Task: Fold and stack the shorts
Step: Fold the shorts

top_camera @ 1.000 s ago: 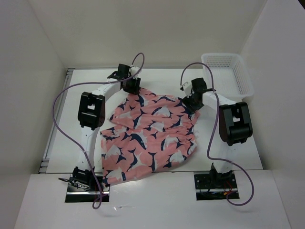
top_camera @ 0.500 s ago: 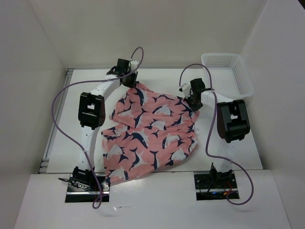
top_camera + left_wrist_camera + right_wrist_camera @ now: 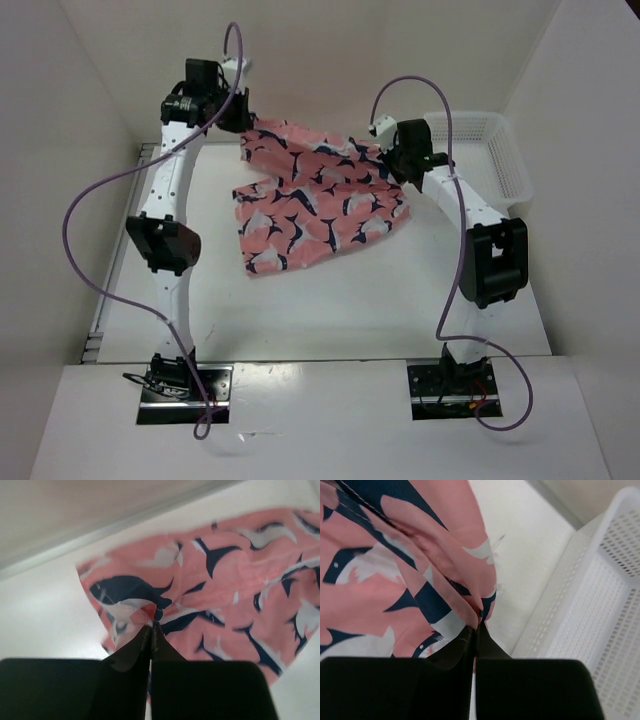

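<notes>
Now that both arms have lifted off the white tabletop (image 3: pixel 330 310), the left gripper (image 3: pixel 151 626) and right gripper (image 3: pixel 479 625), each pinched shut on a top corner, hold the salmon-pink shark-printed fabric shorts (image 3: pixel 320 195) hanging spread between them, ready for a fold.

The top camera looks steeply down from above and behind the arm bases, which sit at 6 o'clock. It is far enough back to take in the whole surface (image 3: pixel 330 310), with the basket (image 3: pixel 515 165) at 2 o'clock. Each wrist camera looks from very near along its own arm's tip, so the left end effector (image 3: pixel 150 630) and the right end effector (image 3: pixel 477 625) sit at 6 o'clock. All three views share the shorts (image 3: pixel 320 195). The right wrist view also shares the basket, at 3 o'clock.
</notes>
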Motion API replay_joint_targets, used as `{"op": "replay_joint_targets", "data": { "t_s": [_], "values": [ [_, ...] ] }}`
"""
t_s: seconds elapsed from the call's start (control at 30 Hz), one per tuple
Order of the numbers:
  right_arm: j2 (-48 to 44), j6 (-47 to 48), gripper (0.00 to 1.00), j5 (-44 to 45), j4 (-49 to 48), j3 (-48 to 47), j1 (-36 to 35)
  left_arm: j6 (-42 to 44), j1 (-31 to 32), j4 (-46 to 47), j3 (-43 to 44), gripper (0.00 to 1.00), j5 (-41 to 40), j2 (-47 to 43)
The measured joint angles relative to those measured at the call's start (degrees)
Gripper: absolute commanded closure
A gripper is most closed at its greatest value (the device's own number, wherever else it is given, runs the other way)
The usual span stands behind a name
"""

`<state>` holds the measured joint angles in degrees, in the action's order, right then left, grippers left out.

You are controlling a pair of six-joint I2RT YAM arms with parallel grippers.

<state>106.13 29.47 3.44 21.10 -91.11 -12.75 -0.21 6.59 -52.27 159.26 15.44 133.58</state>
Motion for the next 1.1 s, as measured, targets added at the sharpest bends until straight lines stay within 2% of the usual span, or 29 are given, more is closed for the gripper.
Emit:
{"op": "replay_joint_targets", "data": {
  "t_s": [0.03, 0.1, 0.2, 0.27, 0.3, 0.4, 0.6, 0.77, 0.87, 1.03, 1.1],
  "values": [
    [-0.48, 0.46, 1.00, 0.13, 0.87, 1.07, -0.22, -0.07, 0.20, -1.05, -4.98, 1.00, 0.48, -2.25],
    [-1.18, 1.77, 1.00, 0.28, 2.16, 3.37, -0.39, -0.02, 0.68, 1.64, -22.56, 1.00, 0.37, -10.36],
    [-3.02, 4.00, 1.00, 0.42, 3.52, 7.54, -0.39, -0.04, 2.23, 10.51, -57.68, 1.00, -2.49, -27.43],
    [-4.61, 5.44, 1.00, 0.02, 4.26, 10.29, -0.52, -0.13, 4.31, 13.42, -72.70, 1.00, -4.24, -36.35],
    [-5.60, 6.25, 1.00, 0.00, 4.37, 11.69, -0.76, -0.09, 5.55, 14.47, -77.46, 1.00, -5.05, -39.78],
    [-9.01, 9.25, 1.00, 0.28, 4.87, 16.46, -1.51, -0.02, 8.07, 17.27, -84.15, 1.00, -6.49, -45.55],
    [-14.80, 14.58, 1.00, 0.20, 5.29, 24.94, -2.95, -0.20, 7.30, 23.04, -92.02, 1.00, -8.44, -49.48],
    [-20.90, 18.14, 1.00, 0.31, 5.57, 34.14, -5.90, -0.22, 7.76, 22.25, -98.18, 1.00, -8.76, -54.07],
    [-22.64, 19.58, 1.00, 0.28, 5.70, 37.83, -6.47, -0.26, 9.29, 21.22, -102.27, 0.96, -8.50, -57.51],
    [-24.02, 21.57, 1.00, 0.81, 7.08, 39.39, -6.45, -0.20, 10.80, 18.95, -106.77, 0.94, -8.17, -58.80],
    [-24.30, 22.05, 1.00, 1.14, 7.21, 39.39, -6.43, -0.20, 10.95, 17.73, -107.41, 0.98, -8.24, -58.80]
  ]
}}
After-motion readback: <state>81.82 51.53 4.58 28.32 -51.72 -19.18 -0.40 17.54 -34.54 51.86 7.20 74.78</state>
